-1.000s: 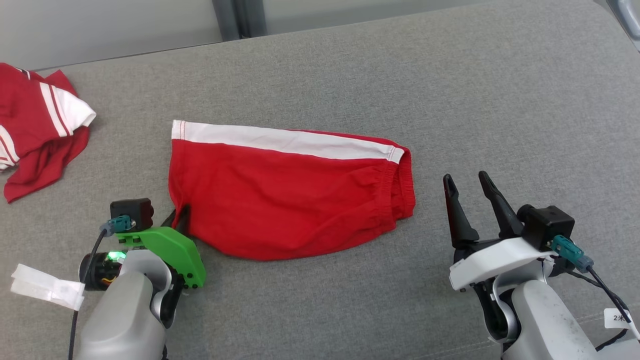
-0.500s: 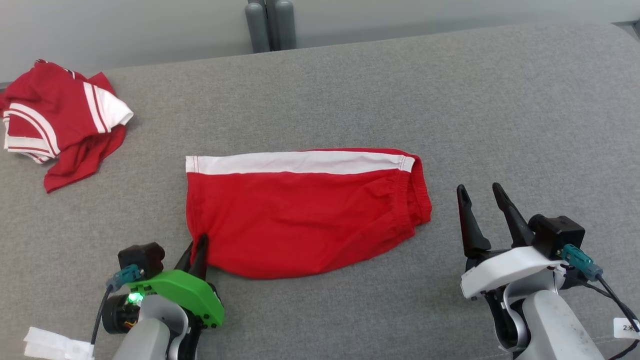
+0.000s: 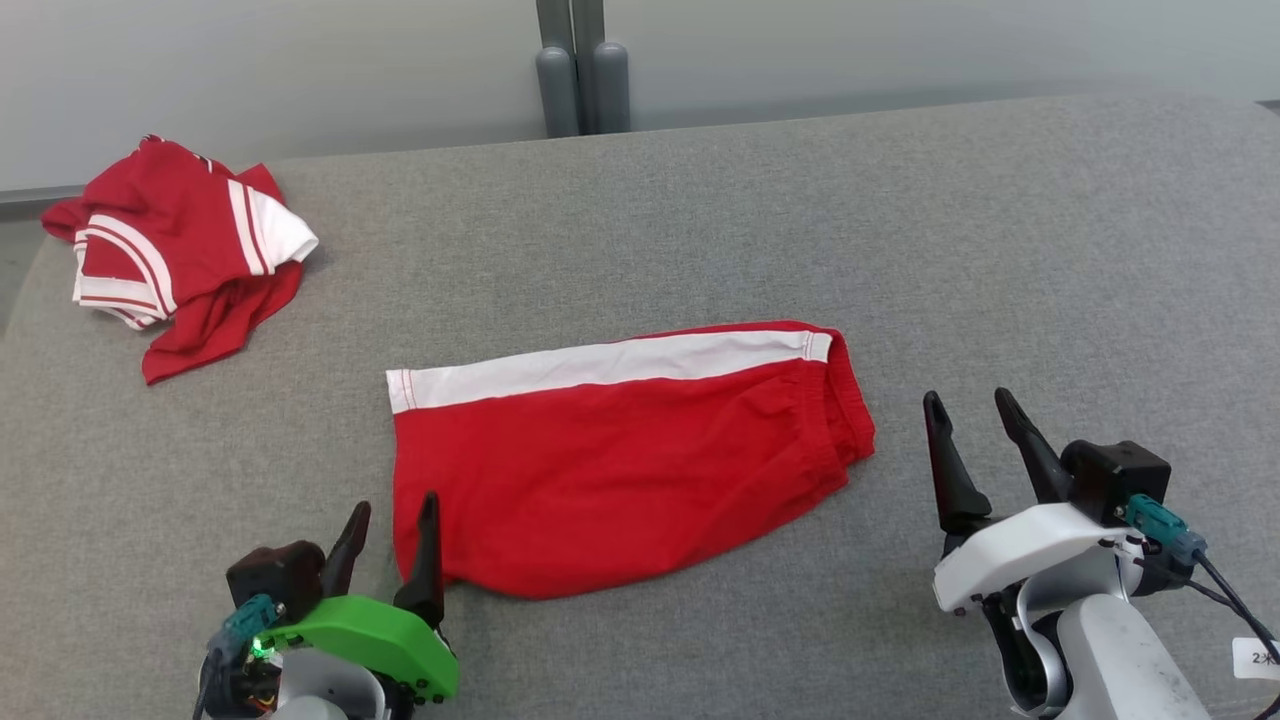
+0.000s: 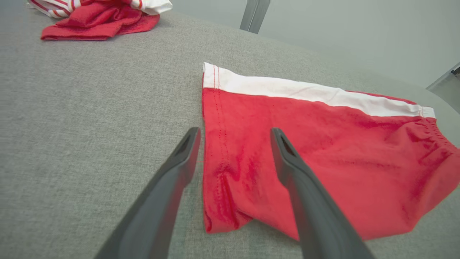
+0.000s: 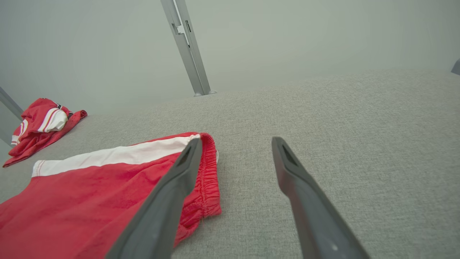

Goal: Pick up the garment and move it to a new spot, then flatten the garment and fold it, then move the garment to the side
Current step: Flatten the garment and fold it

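**While both grippers stand open, the garment (image 3: pixel 620 460) lies flat between them**

In the middle of the grey padded surface (image 3: pixel 700 200), the garment is spread out flat. It is red, with a white band along its far edge and its gathered waist end toward the robot's right.

The left gripper (image 3: pixel 395 503) sits at the garment's near left corner with its fingers wide apart and holding nothing. In the left wrist view the hemmed edge runs up between the two fingers: the left one is over bare grey surface and the right one over red cloth. Whether that finger touches the cloth cannot be told.

The right gripper (image 3: pixel 968 396) is just beside the waist end, apart from it, with its fingers also spread wide and empty. Bare surface lies ahead of it in the right wrist view.

A second red and white garment (image 3: pixel 180 250) lies crumpled at the far left corner of the surface, well apart from the flat one. Two grey posts (image 3: pixel 580 70) stand behind the far edge, against a pale wall (image 3: pixel 250 80). Nothing lies between either gripper and the garment.
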